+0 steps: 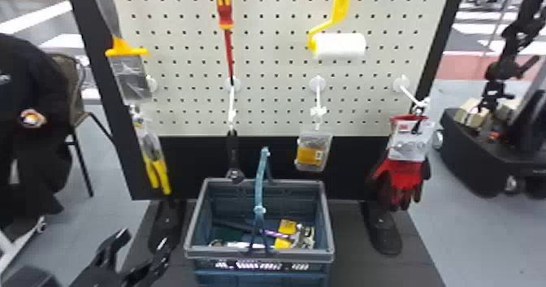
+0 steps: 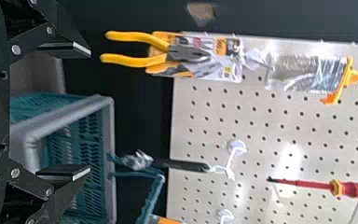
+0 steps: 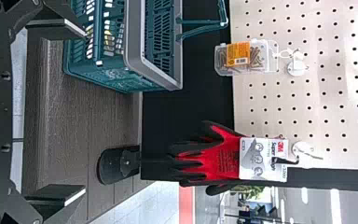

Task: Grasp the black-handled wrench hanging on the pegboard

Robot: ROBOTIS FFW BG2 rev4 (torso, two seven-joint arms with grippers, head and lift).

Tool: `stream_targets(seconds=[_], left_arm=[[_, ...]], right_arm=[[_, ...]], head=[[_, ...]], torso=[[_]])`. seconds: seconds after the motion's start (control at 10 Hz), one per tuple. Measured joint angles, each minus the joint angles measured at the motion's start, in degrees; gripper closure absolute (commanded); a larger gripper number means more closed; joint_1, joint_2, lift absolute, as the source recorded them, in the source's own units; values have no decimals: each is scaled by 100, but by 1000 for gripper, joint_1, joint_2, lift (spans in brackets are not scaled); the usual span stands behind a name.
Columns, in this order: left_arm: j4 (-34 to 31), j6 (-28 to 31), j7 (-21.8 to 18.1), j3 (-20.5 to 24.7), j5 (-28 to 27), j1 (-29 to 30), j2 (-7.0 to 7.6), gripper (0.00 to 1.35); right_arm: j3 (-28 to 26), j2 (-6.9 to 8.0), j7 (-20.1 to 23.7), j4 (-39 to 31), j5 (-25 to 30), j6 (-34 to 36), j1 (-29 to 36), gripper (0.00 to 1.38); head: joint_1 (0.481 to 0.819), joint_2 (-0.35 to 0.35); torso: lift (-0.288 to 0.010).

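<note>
Left gripper (image 1: 142, 242) sits closest to me, in the lower left of the head view, its fingers spread wide with nothing between them. I see the right gripper (image 3: 70, 109) open even wider and empty, with the table (image 3: 74, 130) beyond it. The pegboard (image 1: 276, 62) takes up the upper frame. Below it, at bottom centre, the teal basket (image 1: 260, 253) stands on the table. Red gloves (image 1: 400, 176) hang at right, yellow pliers (image 1: 156, 164) at left. The black-handled wrench (image 1: 232, 156) hangs from a white hook at centre, its head just above the basket's rear rim, well apart from both grippers.
</note>
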Motion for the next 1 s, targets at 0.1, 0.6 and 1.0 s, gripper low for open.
stream_targets(seconds=[0.1,0.6,1.0], left_arm=[[146,87,-73,-148,38,-306,48,394],[880,656,-292,-901,527,-1721,556,392],[1748,947,-490,-1670,1152,-2853,1066,392]], right_arm=[[0,4,0,0,4,1,-7,133],[3,17,6,17,4,1,-38,133],[9,21,27,45,6,3,-78,133]], head=[[549,0],[549,0],[549,0]], torso=[[-100],[-100],[-100]])
